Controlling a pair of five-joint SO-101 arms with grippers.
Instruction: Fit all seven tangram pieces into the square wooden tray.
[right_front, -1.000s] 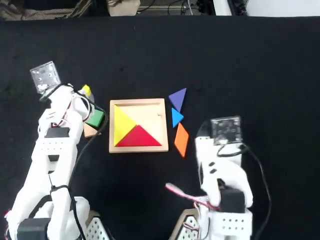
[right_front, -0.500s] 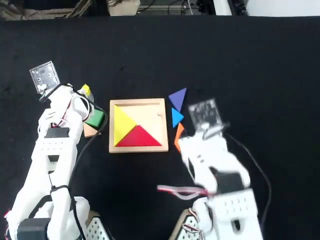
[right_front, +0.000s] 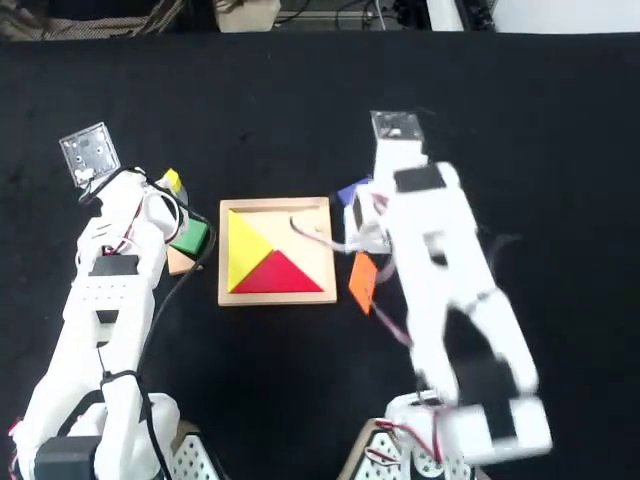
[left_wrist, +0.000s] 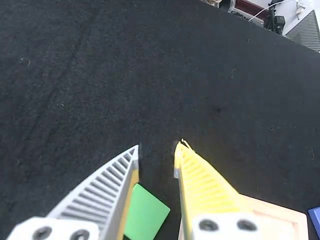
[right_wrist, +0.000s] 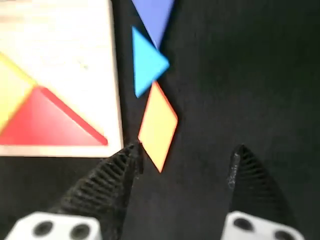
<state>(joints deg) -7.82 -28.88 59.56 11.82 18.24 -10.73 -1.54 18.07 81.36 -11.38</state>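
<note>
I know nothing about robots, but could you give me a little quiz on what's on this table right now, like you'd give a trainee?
1. Which pieces already lie in the wooden tray?
A. pink and brown triangles
B. a yellow triangle and a red triangle
C. none
2. True or false: the right arm's jaws are shut on the orange piece.
3. Fill in: the right wrist view shows ___ loose pieces on the black cloth beside the tray.
Key:
1. B.
2. False: the jaws stand open, and the orange piece lies flat on the cloth.
3. Three: the orange piece, a light blue triangle and a dark blue triangle.
</note>
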